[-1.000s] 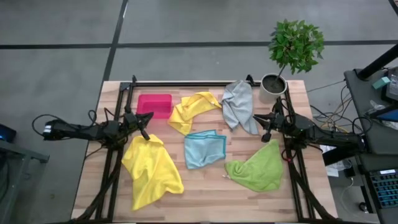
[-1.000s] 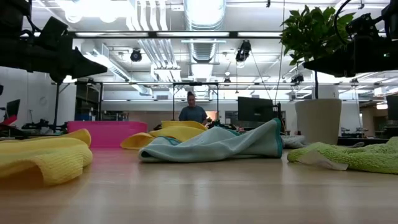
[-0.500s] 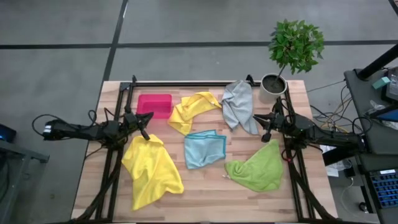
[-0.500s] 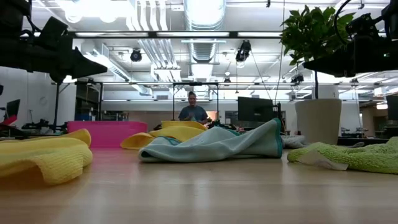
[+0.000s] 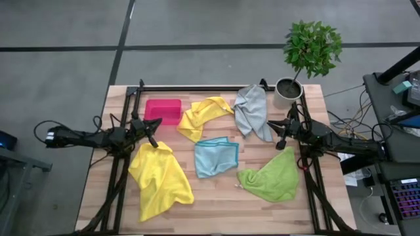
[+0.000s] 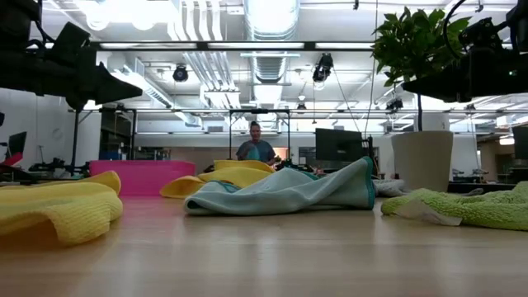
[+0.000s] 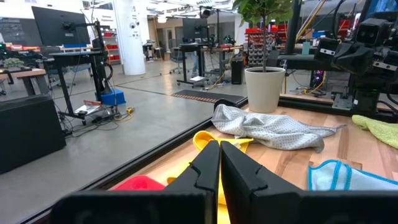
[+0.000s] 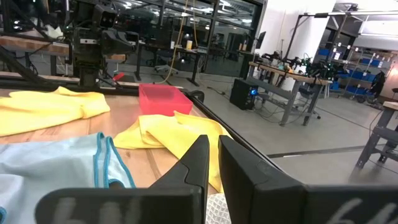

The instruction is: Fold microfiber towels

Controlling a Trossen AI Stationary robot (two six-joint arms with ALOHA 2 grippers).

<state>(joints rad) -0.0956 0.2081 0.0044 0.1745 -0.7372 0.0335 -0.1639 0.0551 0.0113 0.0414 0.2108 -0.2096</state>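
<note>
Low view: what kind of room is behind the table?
Probably an open lab or workshop: exposed ceiling ducts, a monitor on a bench, and a person at a workstation.

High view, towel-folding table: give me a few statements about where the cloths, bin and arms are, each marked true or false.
1. The light blue towel lies near the middle of the table. True.
2. The grey towel lies inside the pink-red bin. False: it lies on the wood beside the potted plant; nothing shows in the bin.
3. The left end effector is at the top edge of the large yellow towel, fingers shut. True.
4. The right end effector holds the lime green towel in the air. False: that towel lies crumpled on the table, and nothing shows between the closed fingers.
5. All five towels are neatly folded. False: all lie rumpled.
</note>
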